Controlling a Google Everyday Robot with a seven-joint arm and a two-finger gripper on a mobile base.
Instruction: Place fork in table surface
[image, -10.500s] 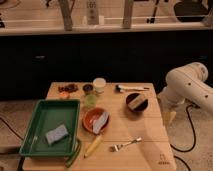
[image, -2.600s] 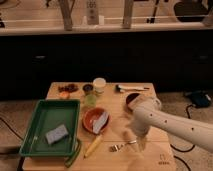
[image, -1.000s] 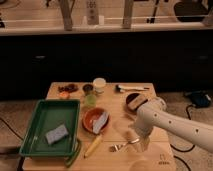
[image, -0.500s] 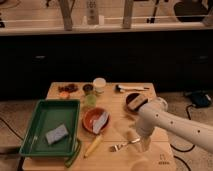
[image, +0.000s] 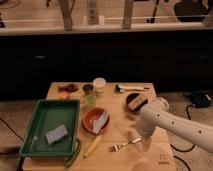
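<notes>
The fork (image: 124, 145) lies flat on the light tan table surface (image: 117, 161) near the front edge, tines to the left, handle pointing right. My white arm (image: 172, 127) reaches in from the right. The gripper (image: 145, 144) hangs down from it just right of the fork's handle end, low over the table. Whether it touches the fork cannot be told. A small dark logo (image: 161, 162) marks the front right corner of the table.
A green tray (image: 35, 116) with a grey sponge (image: 56, 134) sits at the left. A yellow stick (image: 93, 146), an orange bowl (image: 92, 120), a white cup (image: 99, 85), a green cup (image: 90, 99), a black-headed utensil (image: 131, 88) and a dark bowl (image: 135, 101) surround the fork.
The arm swung in from the right over the table, and the gripper has come much lower and nearer the fork's handle. The fork has stayed in place.
</notes>
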